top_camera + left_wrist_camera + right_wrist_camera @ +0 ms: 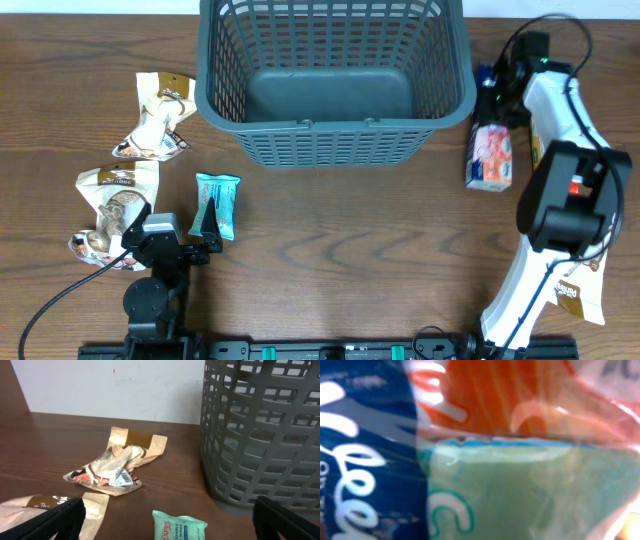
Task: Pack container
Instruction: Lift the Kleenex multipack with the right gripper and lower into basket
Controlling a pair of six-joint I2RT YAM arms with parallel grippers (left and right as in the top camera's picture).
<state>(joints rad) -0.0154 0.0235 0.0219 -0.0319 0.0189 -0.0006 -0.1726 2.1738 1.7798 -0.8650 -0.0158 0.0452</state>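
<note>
Step in hand, as judged: first pick. The container (pixel 335 128) stands empty at the counter's (pixel 350 250) far centre. Left gripper (pixel 206 226): released, at the teal wipes pack (pixel 224 196). Right gripper (pixel 497 90): at the orange packet (pixel 489 157), holding it. Next move requires lifting over the rim

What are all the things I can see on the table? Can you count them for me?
container: 1, dark grey, far middle of the table, nothing inside
snack bags: 2, tan and brown, crumpled, on the left side
wipes packet: 1, teal, in front of the container's left corner
orange packet: 1, orange and white, right of the container
pale bag: 1, whitish, near right corner, partly under the arm
table: 1, brown wood
left gripper: 1, black, open, by the wipes packet
right gripper: 1, black, at the orange packet; jaws hidden
</note>
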